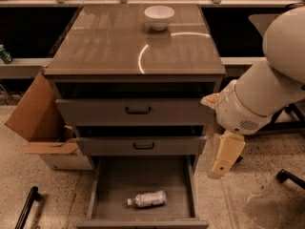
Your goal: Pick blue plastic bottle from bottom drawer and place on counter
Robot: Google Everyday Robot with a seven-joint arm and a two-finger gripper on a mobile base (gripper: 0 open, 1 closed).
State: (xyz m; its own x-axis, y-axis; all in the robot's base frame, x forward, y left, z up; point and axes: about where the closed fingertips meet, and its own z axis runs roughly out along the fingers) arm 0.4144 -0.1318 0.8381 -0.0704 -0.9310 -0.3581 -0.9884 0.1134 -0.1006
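Note:
The blue plastic bottle (147, 199) lies on its side on the floor of the open bottom drawer (105, 190), white cap pointing left. The counter (119, 46) tops the grey drawer cabinet and carries a white bowl (159, 17) at its far side. My white arm reaches in from the right, and my cream-coloured gripper (220, 167) hangs down beside the cabinet's right side. The gripper is level with the middle drawer, above and to the right of the bottle, and holds nothing that I can see.
The two upper drawers (138, 110) with black handles are partly pulled out. An open cardboard box (40, 128) stands left of the cabinet. A green can (5, 54) sits on the bench at far left. A black chair base (288, 177) is at lower right.

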